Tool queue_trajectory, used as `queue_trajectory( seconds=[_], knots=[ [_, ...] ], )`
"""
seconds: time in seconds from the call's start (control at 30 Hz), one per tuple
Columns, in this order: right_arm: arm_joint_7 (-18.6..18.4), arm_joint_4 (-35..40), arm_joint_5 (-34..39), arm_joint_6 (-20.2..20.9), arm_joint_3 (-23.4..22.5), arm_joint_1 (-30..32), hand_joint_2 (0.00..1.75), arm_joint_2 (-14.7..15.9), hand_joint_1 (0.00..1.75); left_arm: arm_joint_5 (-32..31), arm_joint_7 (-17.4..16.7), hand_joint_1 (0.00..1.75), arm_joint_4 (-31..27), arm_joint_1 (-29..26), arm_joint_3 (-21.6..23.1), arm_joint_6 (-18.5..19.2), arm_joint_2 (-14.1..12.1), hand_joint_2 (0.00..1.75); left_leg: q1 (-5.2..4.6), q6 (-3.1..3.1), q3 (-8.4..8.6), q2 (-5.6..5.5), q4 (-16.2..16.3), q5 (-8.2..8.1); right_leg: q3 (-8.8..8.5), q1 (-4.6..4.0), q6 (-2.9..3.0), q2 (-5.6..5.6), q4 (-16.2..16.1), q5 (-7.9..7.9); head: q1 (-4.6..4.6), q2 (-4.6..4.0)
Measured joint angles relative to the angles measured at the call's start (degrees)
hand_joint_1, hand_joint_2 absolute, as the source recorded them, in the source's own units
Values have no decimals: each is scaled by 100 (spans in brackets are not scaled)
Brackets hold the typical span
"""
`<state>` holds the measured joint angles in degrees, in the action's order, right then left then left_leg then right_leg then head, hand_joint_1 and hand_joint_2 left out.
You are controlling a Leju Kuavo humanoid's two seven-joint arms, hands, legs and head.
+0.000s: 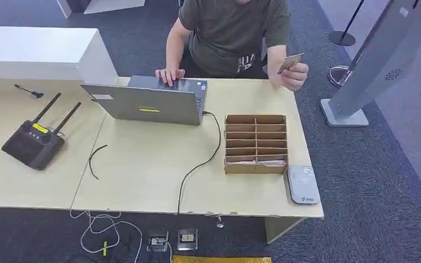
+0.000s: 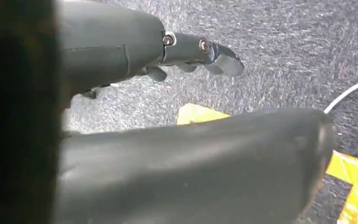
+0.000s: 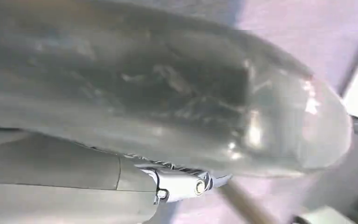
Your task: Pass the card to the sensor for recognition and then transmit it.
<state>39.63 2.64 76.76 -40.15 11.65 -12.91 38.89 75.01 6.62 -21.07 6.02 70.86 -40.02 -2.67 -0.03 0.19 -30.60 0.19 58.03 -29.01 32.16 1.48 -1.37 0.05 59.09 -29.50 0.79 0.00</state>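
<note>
**Card in a person's raised hand across the table**

A person in a dark green shirt sat at the far side of the wooden table [image 1: 142, 164], holding a tan card [image 1: 289, 62] up in one hand [image 1: 294, 75] above the table's far right corner, well apart from the grey card sensor [image 1: 302, 184] lying at the near right edge. The person's other hand [image 1: 170, 75] rested on an open grey laptop [image 1: 149, 101], from which a black cable [image 1: 200, 164] ran to the near edge. A cardboard sorting box [image 1: 255, 143] with slotted compartments stood just beside the sensor, and a black router [image 1: 34, 142] with two antennas sat at the left. The robot's left hand [image 2: 186, 56] hung over grey carpet, its dark fingers [image 2: 221, 58] held apart around nothing. The right hand [image 3: 177, 140] appeared too close and blurred to tell how its fingers lay.
</note>
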Motion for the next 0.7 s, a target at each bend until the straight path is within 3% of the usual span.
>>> queue_trajectory(
  seconds=[0.07, 0.13, 0.2, 0.23, 0.3, 0.33, 0.4, 0.43, 0.47, 0.5, 0.6, 0.7],
  knots=[
    [0, 18, -186, 2, -38, -211, 0, 400, 0, 0, 63, 0, 0, 9, 0, 0, 15, 0, -9, 12, 5, -12, 0, 8, -2, 8, -9, -15, -1, 4, 6, 0],
    [0, 156, -919, 7, -177, -231, 0, 730, 0, -2, 96, 0, 0, 7, 0, -2, 17, 0, -13, 21, -6, -39, 0, 15, -7, 12, -12, -45, 0, 2, 7, 0],
    [-220, 416, -2511, 9, -628, -86, 0, 981, 0, -17, 107, 0, 0, 4, 0, -2, 24, 0, -7, 20, -14, -52, -1, 19, -8, 4, -12, -62, -2, 1, 2, 0],
    [-669, 624, -3685, 18, -924, 182, 0, 906, 0, -42, 107, 0, 0, 7, 0, -4, 44, 0, 14, 20, -30, -81, -3, 18, -27, -14, -12, -85, -11, 0, 28, 0],
    [-1983, 1164, -5949, 20, -1549, 664, 0, 694, 0, -87, 113, 0, 0, 8, 0, -7, 77, 0, 83, 11, -132, -137, -5, 21, -94, -84, -10, -144, -60, 2, 20, 0],
    [-3540, 1755, -7706, 28, -1975, 899, 0, 413, 0, -105, 114, 0, -2, 7, 0, -4, 94, 0, 108, -1, -144, -161, -3, 14, -116, -116, -9, -170, -76, 2, 0, 0],
    [-5965, 2996, -9707, 9, -2401, 1286, 0, 130, 0, -133, 116, 0, 0, 8, 0, -7, 120, 0, 70, 1, -149, -235, -4, 13, -112, -72, -5, -237, -51, -25, -4, 0],
    [-6915, 3826, -10320, 4, -2586, 1434, 0, 73, 0, -146, 124, 0, 0, 9, 0, -9, 127, 0, 37, 13, -145, -254, -3, 22, -94, -38, -15, -255, -33, -38, -2, 0],
    [-7493, 4584, -10614, -2, -2785, 1526, 0, 76, 0, -162, 131, 0, 0, 6, 0, -9, 127, 0, 26, 10, -134, -260, 0, 28, -77, -25, -11, -260, -24, -46, 0, 0],
    [-7749, 5206, -10638, -9, -3006, 1604, 0, 67, 0, -186, 138, 0, 0, 3, 0, -11, 120, 0, 33, 12, -124, -262, 2, 35, -75, -30, -14, -264, -25, -48, -4, 0],
    [-7483, 6717, -10475, -26, -3577, 1971, 0, 58, 0, -241, 151, 0, 2, -19, 2, -15, 79, 0, 44, 7, -44, -309, 10, 51, -76, -38, -13, -307, -29, -50, -15, 0],
    [-7759, 8068, -10681, 0, -3849, 2399, 0, 180, 0, -343, 151, 0, 2, -50, 2, -17, 50, 0, 16, 3, -51, -267, 10, 47, -42, -14, -14, -261, -6, -49, -11, 0]
  ],
)
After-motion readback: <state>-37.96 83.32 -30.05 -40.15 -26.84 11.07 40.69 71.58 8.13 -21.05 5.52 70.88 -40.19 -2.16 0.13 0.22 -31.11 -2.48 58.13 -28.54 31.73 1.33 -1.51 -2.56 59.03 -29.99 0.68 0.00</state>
